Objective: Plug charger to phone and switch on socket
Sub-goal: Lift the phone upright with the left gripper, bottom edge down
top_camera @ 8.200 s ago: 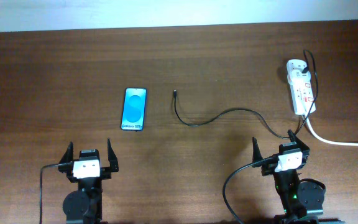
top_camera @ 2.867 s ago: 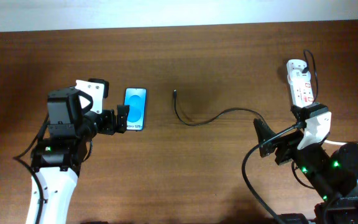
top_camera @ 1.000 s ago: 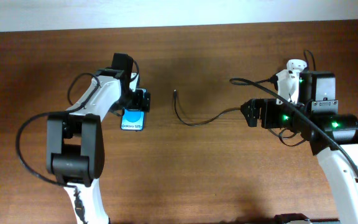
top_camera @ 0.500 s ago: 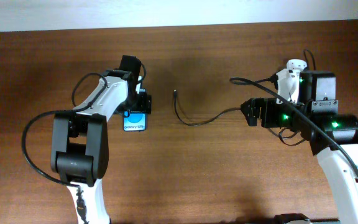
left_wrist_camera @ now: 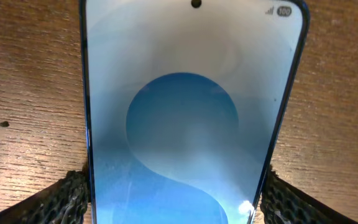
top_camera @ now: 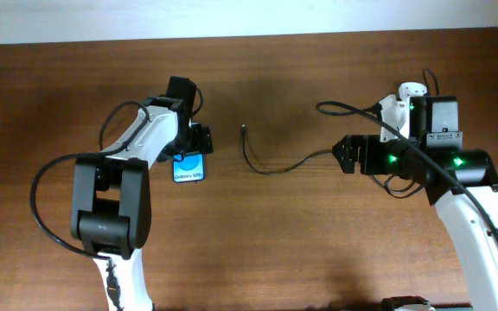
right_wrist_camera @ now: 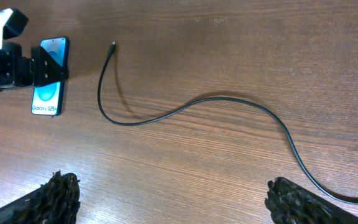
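The phone (top_camera: 189, 167) lies flat on the wooden table, blue screen up, its far half under my left gripper (top_camera: 192, 142). In the left wrist view the phone (left_wrist_camera: 191, 106) fills the frame and my left gripper's (left_wrist_camera: 179, 208) two fingers press against its long edges. The charger cable (top_camera: 271, 169) curves across the table to its plug tip (top_camera: 243, 130), right of the phone and apart from it. My right gripper (top_camera: 342, 155) is open and empty above the cable's middle (right_wrist_camera: 229, 99). The socket (top_camera: 409, 89) is mostly hidden behind my right arm.
The right wrist view shows the phone (right_wrist_camera: 50, 87), my left arm (right_wrist_camera: 5, 62) over it, and the plug tip (right_wrist_camera: 113, 45) on the bare wooden table (right_wrist_camera: 241, 43). A pale wall edge runs along the table's far side (top_camera: 249, 22).
My left gripper has settled lower over the phone, and the phone has shifted slightly toward the right. My right arm has reached in over the cable.
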`<action>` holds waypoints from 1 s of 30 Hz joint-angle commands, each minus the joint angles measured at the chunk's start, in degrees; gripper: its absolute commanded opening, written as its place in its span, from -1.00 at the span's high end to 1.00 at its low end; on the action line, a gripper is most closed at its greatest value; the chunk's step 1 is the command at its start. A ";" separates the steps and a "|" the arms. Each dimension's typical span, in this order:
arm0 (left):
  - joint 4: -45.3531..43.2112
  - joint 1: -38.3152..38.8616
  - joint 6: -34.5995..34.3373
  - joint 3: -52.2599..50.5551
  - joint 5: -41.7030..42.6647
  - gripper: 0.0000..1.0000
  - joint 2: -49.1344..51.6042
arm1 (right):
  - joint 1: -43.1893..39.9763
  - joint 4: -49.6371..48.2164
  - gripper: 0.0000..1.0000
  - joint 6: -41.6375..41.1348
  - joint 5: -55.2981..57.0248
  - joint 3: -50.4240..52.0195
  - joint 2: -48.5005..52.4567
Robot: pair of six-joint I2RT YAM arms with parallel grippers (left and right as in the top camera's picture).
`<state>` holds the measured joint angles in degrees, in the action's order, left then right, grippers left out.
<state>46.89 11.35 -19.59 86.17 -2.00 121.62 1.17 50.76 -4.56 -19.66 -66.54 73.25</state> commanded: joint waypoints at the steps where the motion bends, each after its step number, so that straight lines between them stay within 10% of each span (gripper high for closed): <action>1: -0.81 0.11 -2.23 0.44 -0.20 -0.84 1.49 | 0.33 -0.17 -0.97 -0.44 -0.94 -1.07 0.55; 6: -1.18 0.11 -1.77 0.46 -0.39 -0.42 1.49 | 0.33 -0.22 -0.97 -0.42 -0.92 -1.07 0.57; 21: 11.47 0.00 -0.04 16.15 -0.85 -0.27 1.46 | 0.33 -1.05 -0.97 -0.44 -0.96 -1.07 0.57; 30: 14.14 -0.04 -0.07 20.59 -0.81 0.41 1.46 | 0.33 -2.21 -0.97 -0.48 -1.81 -1.07 0.57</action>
<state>60.86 11.35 -20.49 105.25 -2.22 122.96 1.17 48.86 -4.56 -20.56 -66.54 73.71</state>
